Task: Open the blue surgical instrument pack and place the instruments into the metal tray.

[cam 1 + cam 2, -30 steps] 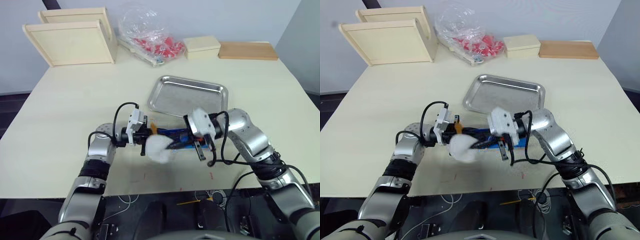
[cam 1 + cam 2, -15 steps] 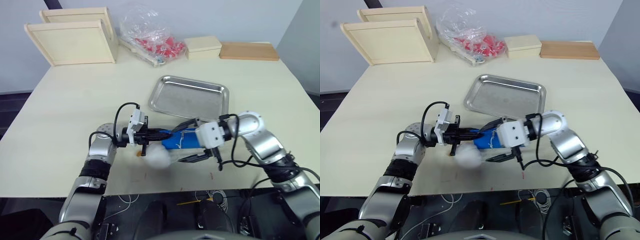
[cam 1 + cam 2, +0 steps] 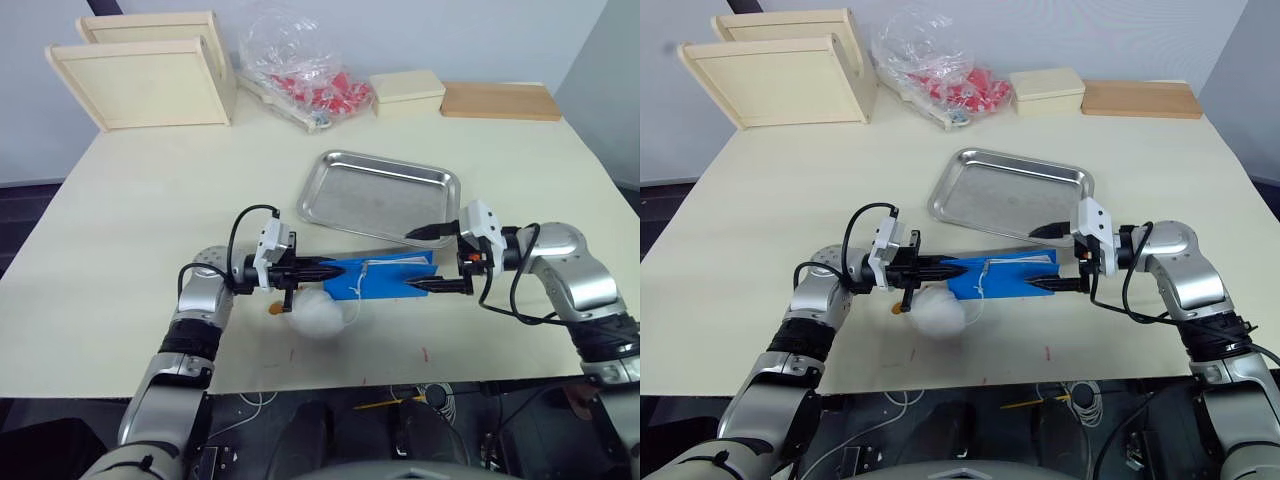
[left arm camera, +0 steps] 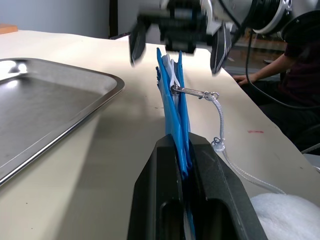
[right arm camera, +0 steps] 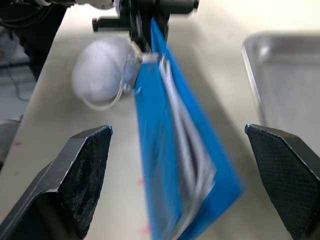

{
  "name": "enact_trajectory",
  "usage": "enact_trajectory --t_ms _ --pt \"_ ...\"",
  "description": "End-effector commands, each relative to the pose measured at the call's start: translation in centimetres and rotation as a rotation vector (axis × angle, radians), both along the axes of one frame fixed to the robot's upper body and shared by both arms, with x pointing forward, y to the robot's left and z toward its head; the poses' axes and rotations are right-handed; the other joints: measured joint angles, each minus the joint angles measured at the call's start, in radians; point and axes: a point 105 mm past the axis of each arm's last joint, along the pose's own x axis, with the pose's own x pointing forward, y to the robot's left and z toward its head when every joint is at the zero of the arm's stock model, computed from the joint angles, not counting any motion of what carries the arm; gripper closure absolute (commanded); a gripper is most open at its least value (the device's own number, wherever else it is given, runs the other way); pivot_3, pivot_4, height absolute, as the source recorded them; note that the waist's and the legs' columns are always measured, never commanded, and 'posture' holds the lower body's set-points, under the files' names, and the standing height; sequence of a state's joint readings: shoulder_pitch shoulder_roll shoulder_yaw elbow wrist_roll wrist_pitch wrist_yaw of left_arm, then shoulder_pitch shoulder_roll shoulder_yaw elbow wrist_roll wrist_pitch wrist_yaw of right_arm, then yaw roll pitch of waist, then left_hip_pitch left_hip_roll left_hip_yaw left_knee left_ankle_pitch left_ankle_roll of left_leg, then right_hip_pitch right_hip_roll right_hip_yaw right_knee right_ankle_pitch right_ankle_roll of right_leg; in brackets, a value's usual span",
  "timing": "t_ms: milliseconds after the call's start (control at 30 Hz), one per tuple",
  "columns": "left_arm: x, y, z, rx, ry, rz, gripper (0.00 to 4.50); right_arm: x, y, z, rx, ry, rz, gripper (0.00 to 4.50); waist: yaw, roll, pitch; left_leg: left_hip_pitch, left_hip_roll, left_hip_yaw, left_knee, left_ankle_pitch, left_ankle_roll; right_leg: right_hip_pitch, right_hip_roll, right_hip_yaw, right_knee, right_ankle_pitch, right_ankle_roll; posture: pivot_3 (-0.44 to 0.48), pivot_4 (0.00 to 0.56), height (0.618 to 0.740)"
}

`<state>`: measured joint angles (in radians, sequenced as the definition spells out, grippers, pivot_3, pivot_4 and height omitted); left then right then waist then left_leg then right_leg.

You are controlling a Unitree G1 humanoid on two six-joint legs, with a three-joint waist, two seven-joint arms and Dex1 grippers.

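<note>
Left hand (image 3: 322, 269) clamped on blue surgical instrument pack (image 3: 385, 275), right hand (image 3: 425, 258) spread wide at its far end, apparently not touching

Silver-grey metal arm shells with rounded joint housings and dark bands between segments. White boxy wrist modules. Black cables looping from forearm to wrist on both arms. Left end effector (image 3: 318, 270) and right end effector (image 3: 424, 258): two black fingers each, tapered, with finely textured inner pads (image 5: 280, 172).
</note>
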<state>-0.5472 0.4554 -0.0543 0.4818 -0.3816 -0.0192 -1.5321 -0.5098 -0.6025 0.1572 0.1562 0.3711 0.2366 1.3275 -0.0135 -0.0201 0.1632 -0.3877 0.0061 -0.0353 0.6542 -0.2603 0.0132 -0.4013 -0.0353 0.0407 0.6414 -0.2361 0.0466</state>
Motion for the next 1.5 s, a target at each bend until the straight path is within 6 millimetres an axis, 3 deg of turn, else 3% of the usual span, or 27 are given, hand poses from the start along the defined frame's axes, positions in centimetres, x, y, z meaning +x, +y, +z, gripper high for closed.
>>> enact_trajectory --t_ms 33,233,367,400,433,467,567,600,833,867,933,1033,1200,1400,1500 --pt "-0.2 0.3 -0.3 0.036 0.000 -0.013 4.50 -0.2 0.3 0.8 0.056 0.004 0.026 0.03 0.000 0.000 0.000 0.000 0.000 0.000 0.000 0.000 0.000 0.000 0.000 0.000 0.000 0.000 0.000 0.000 0.150 0.740" --pt "-0.2 0.6 -0.3 0.045 -0.001 -0.009 4.50 -0.3 0.8 0.7 0.110 0.072 0.025 0.03 0.000 0.000 0.000 0.000 0.000 0.000 0.000 0.000 0.000 0.000 0.000 0.000 0.000 0.000 0.000 0.000 0.150 0.740" --pt "-0.2 0.7 -0.3 0.047 -0.002 -0.008 4.50 -0.2 1.0 0.7 0.126 0.075 0.021 1.77 0.000 0.000 0.000 0.000 0.000 -0.001 0.000 0.000 0.000 0.000 0.000 0.000 0.000 0.000 0.000 0.000 0.150 0.740" --pt "-0.2 0.7 -0.3 0.049 -0.002 -0.008 4.50 -0.2 0.8 0.5 0.119 0.070 0.019 1.88 0.000 0.000 0.000 0.000 0.000 -0.001 0.000 0.000 0.000 0.000 0.000 0.000 0.000 0.000 0.000 0.000 0.150 0.740" --pt "-0.2 0.7 -0.3 0.049 -0.001 -0.008 4.50 -0.1 0.8 0.4 0.122 0.069 0.013 2.56 0.000 0.000 0.000 0.000 0.000 -0.001 0.000 0.000 0.000 0.000 0.000 0.000 0.000 0.000 0.000 0.000 0.150 0.740" --pt "-0.3 0.7 -0.3 0.049 -0.001 -0.009 4.50 -0.1 0.8 0.3 0.126 0.068 0.008 2.73 0.001 0.000 0.000 0.000 0.000 -0.001 0.000 0.000 0.000 0.000 0.000 0.000 0.000 0.000 0.000 0.000 0.150 0.740" --pt "-0.3 0.6 -0.4 0.047 0.000 -0.012 4.50 0.0 0.7 0.0 0.115 0.053 0.004 4.36 0.000 0.000 0.000 0.000 0.000 0.000 0.000 0.000 0.000 0.000 0.000 0.000 0.000 0.000 0.000 0.000 0.150 0.740" --pt "-0.4 0.5 -0.4 0.046 0.000 -0.012 4.50 0.0 0.7 -0.1 0.112 0.050 0.002 4.47 0.000 0.000 0.000 0.000 0.000 0.000 0.000 0.000 0.000 0.000 0.000 0.000 0.000 0.000 0.000 0.000 0.150 0.740" --pt "-0.2 0.7 0.0 0.038 0.008 0.013 4.50 0.4 0.4 -0.3 0.100 0.038 -0.006 4.47 0.000 0.000 0.000 0.000 0.000 0.000 0.000 0.000 0.000 0.000 0.000 0.000 0.000 0.000 0.000 0.000 0.150 0.740" --pt "0.0 0.8 0.1 0.039 0.008 0.029 3.91 0.4 0.4 -0.4 0.095 0.037 -0.005 4.50 0.000 0.000 0.000 0.000 0.000 0.000 0.000 0.000 0.000 0.000 0.000 0.000 0.000 0.000 0.000 0.000 0.150 0.740" --pt "0.1 1.0 0.5 0.029 0.003 0.055 3.62 0.4 0.3 -0.4 0.094 0.037 -0.001 4.50 0.000 0.000 0.000 0.000 0.000 0.000 0.000 0.000 0.000 0.000 0.000 0.000 0.000 0.000 0.001 0.000 0.150 0.740" --pt "0.1 1.5 1.2 0.009 -0.011 0.088 2.04 0.4 0.2 -0.3 0.098 0.036 0.000 4.50 0.002 0.000 0.000 0.001 0.000 -0.001 0.000 0.000 0.000 0.000 0.000 0.000 0.001 0.000 0.001 0.000 0.150 0.740" --pt "-0.6 2.9 2.3 0.001 -0.034 0.137 0.11 0.3 0.0 -0.3 0.093 0.036 0.002 4.50 0.000 0.000 0.000 0.001 0.000 -0.002 0.001 0.000 0.000 0.000 -0.001 0.003 0.001 0.001 0.003 0.000 0.150 0.740" --pt "-2.9 4.8 2.9 0.014 -0.014 0.154 0.11 0.2 -0.1 -0.6 0.087 0.041 0.006 4.50 0.002 0.000 0.000 0.001 0.001 -0.002 0.002 0.000 0.000 0.000 -0.002 0.002 0.001 0.001 0.003 0.000 0.150 0.740" --pt "-5.0 5.7 2.0 0.075 0.057 0.106 0.11 0.2 -0.2 -0.7 0.085 0.043 0.003 4.50 0.002 0.001 0.000 0.000 0.001 -0.002 0.001 -0.001 0.001 0.000 -0.002 0.003 0.000 0.001 0.003 0.000 0.150 0.740"
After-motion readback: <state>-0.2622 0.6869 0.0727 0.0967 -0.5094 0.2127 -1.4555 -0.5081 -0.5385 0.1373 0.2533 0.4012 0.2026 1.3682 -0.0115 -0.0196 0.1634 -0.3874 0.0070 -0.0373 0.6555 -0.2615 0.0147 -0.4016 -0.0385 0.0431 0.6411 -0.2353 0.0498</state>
